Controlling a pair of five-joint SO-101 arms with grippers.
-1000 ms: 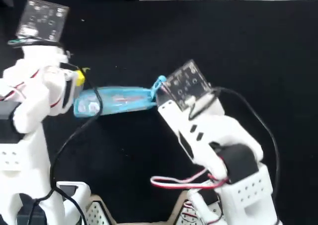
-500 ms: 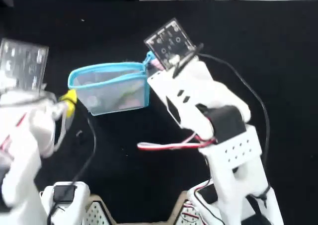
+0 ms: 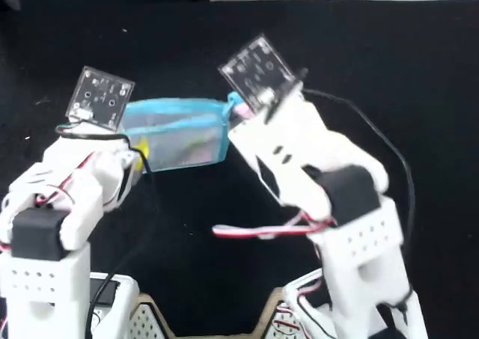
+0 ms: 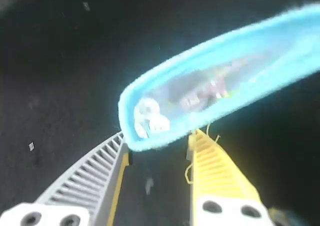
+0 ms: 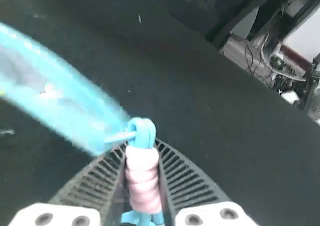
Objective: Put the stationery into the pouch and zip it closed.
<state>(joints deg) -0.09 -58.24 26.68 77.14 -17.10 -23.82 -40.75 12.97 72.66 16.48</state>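
Zipping stage; stationery (image 4: 200, 91) inside pouch (image 3: 179, 133); right gripper (image 5: 142, 153) clamps zip pull (image 5: 143, 178); left gripper (image 4: 157, 146) gapes at pouch's far end. Next, likely: left pinches there, bracing the pull.

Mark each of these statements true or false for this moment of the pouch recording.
1. The right gripper is shut on the pink zipper pull. True.
2. The pouch is red. False: it is blue with a see-through side.
3. The left gripper is shut tight. False: it is open, with the pouch's end at its tips.
4. The table is black. True.
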